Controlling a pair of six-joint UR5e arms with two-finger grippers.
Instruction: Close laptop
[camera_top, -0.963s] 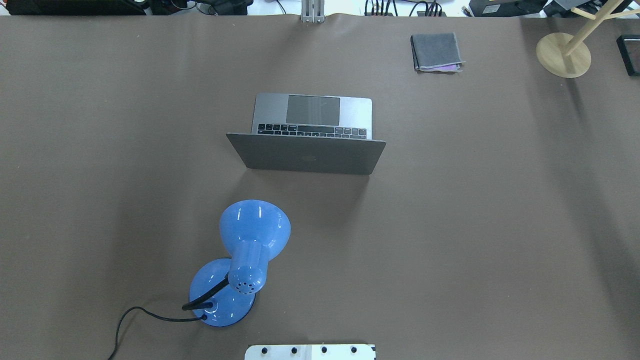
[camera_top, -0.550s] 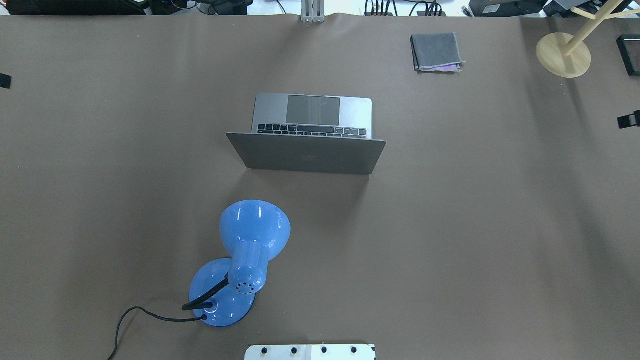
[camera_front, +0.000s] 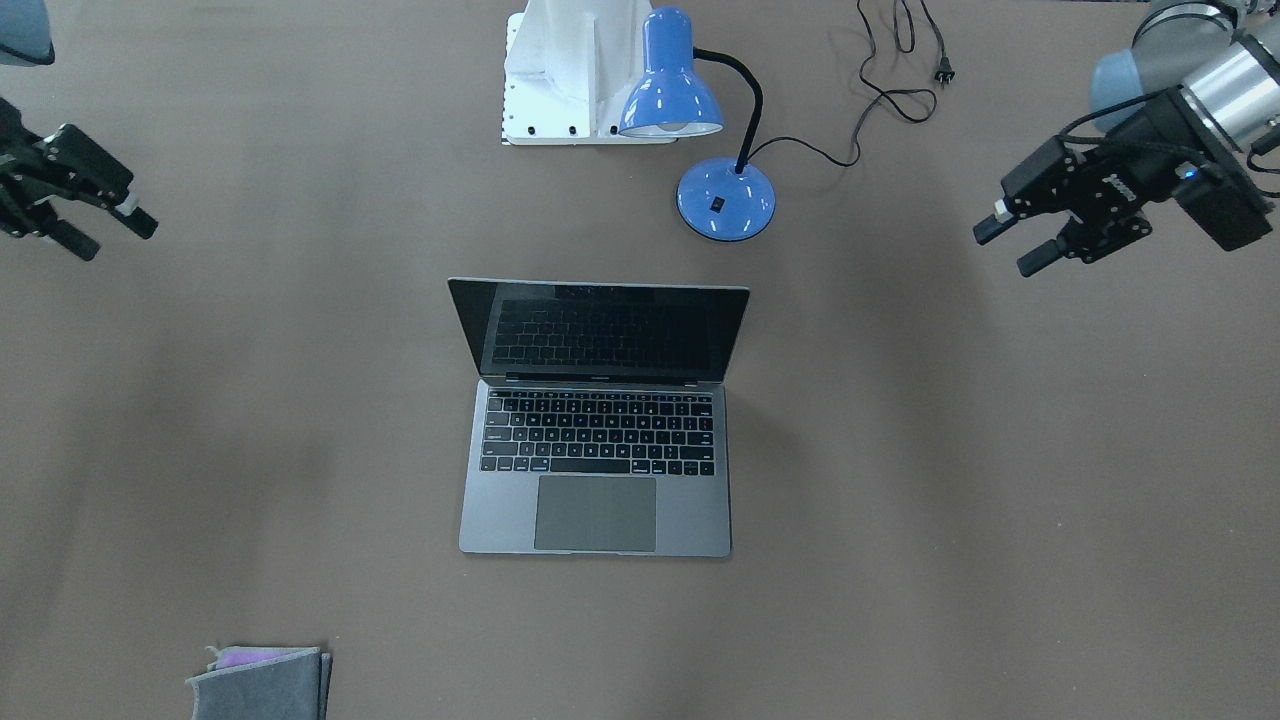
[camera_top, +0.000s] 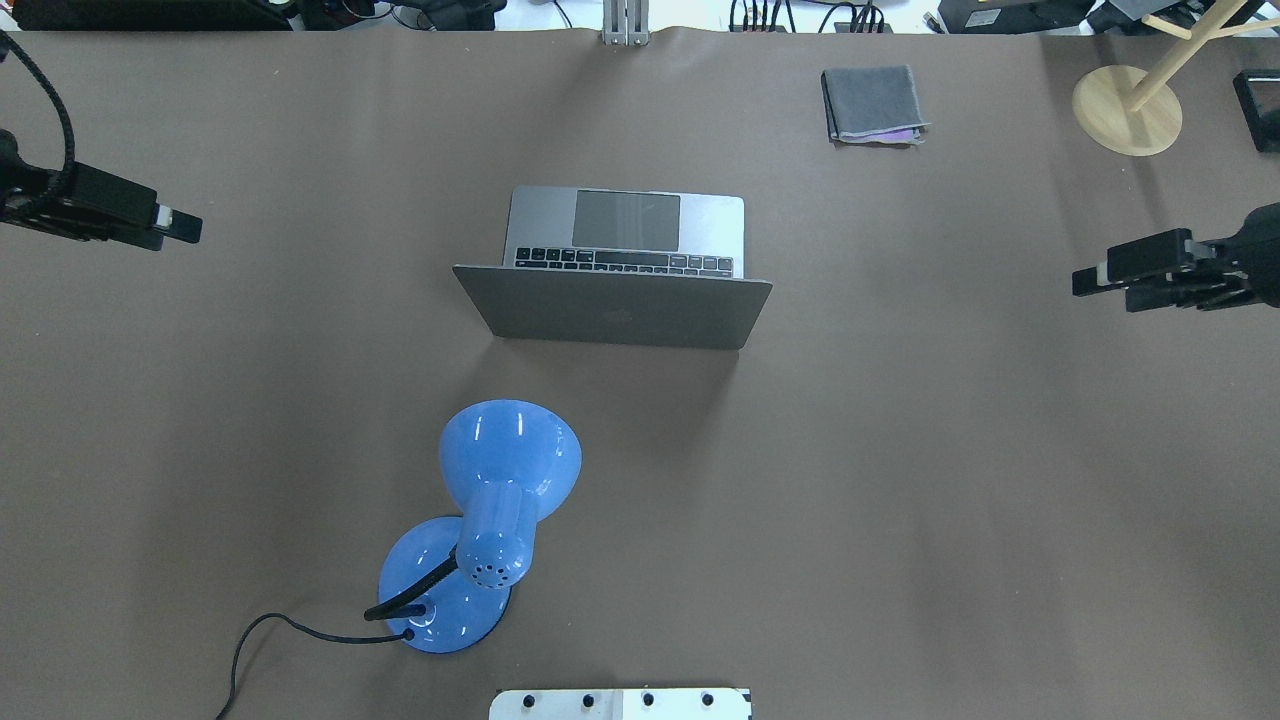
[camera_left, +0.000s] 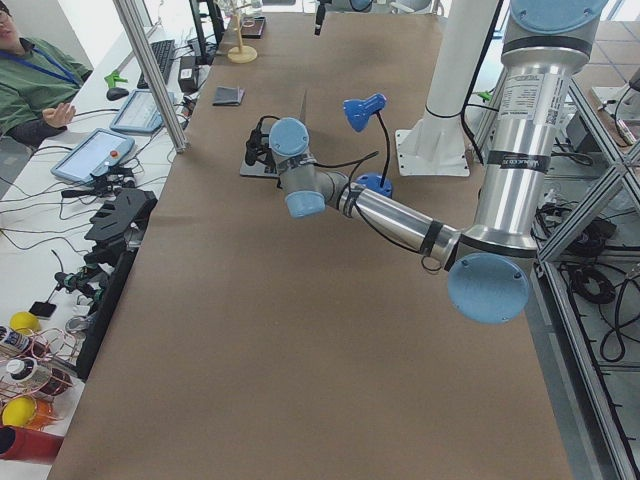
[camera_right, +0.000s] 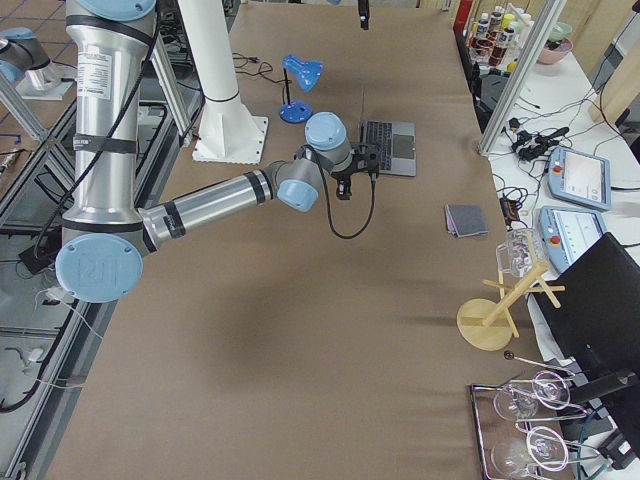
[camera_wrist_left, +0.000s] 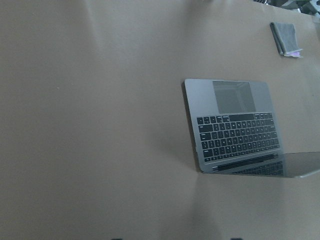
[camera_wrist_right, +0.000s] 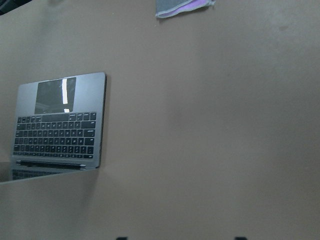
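The slim space-grey metal laptop (camera_front: 598, 430) sits in the middle of the brown-covered counter (camera_front: 900, 450), lid raised, black keyboard and grey trackpad on the side away from the robot. The left pincer (camera_front: 1010, 247) and right pincer (camera_front: 112, 235) hover well out to either side of it, both released, fingers apart, gripping nothing. A glossy blue gooseneck desk lamp (camera_front: 726, 198) stands near the lid's back.

Silver arms (camera_left: 400, 215) bear pale-blue joint caps (camera_left: 488, 288); left claw (camera_front: 1008, 250) and right claw (camera_front: 115, 238) are black.
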